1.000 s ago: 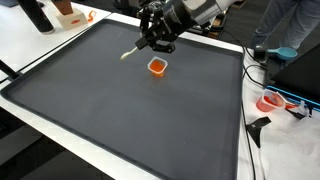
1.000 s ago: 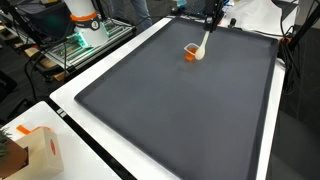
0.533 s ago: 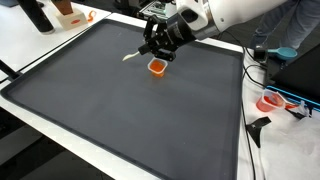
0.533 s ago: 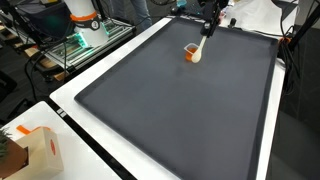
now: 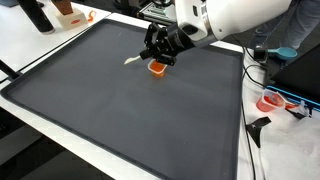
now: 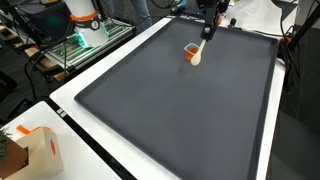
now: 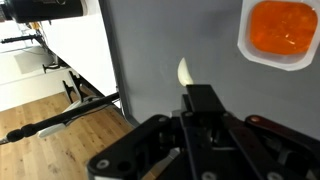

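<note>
A small orange cup (image 5: 157, 67) (image 6: 190, 51) stands on the dark grey mat (image 5: 130, 110) (image 6: 170, 110), near its far side. In the wrist view the orange cup (image 7: 280, 28) is at the top right. My gripper (image 5: 160, 47) (image 6: 207, 24) hovers just above and beside the cup, shut on a pale spoon-like utensil (image 5: 131, 59) (image 6: 203, 44). The utensil slants down with its tip close to the cup. From the wrist camera only the utensil's pale tip (image 7: 184, 71) shows, poking out past the dark fingers (image 7: 201, 101), left of the cup.
White table border (image 5: 20, 110) frames the mat. A dark bottle (image 5: 35, 15) and an orange-and-white object (image 5: 70, 15) stand at the back corner. Red item and cables (image 5: 270, 102) lie off one side. A cardboard box (image 6: 40, 150) and a metal rack (image 6: 80, 40) stand off another side.
The arm has moved down over the mat, carrying the utensil slightly closer to the orange cup. The cup has not moved.
</note>
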Controlling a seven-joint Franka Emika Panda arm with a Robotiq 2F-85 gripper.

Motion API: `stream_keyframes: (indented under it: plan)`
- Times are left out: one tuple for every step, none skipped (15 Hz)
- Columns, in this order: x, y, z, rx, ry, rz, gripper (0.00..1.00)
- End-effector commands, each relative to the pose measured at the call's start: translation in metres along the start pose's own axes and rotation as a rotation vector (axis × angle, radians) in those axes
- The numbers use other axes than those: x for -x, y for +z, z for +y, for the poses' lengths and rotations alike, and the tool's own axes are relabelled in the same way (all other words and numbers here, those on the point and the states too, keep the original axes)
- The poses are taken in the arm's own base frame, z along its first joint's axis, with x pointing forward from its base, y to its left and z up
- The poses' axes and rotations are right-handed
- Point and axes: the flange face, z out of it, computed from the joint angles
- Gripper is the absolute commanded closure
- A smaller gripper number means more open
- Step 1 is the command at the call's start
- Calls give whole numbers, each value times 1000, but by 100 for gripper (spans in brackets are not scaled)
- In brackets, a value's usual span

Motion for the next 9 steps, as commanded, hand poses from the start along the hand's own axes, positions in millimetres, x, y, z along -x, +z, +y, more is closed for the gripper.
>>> stream_keyframes:
  plan:
    - [-1,6,-6,6,-69,-6,97]
    - [-1,7,-6,4,-81,-9,97]
    - [-1,7,-6,2,-92,-12,97]
    - [-2,9,-6,-1,-105,-12,97]
    - [-2,9,-5,-6,-115,-14,97]
    - [-3,10,-4,-11,-124,-17,97]
    - [-4,11,-2,-17,-133,-21,97]
    - [-5,11,0,-24,-139,-23,97]
    - [-7,11,3,-30,-144,-25,97]
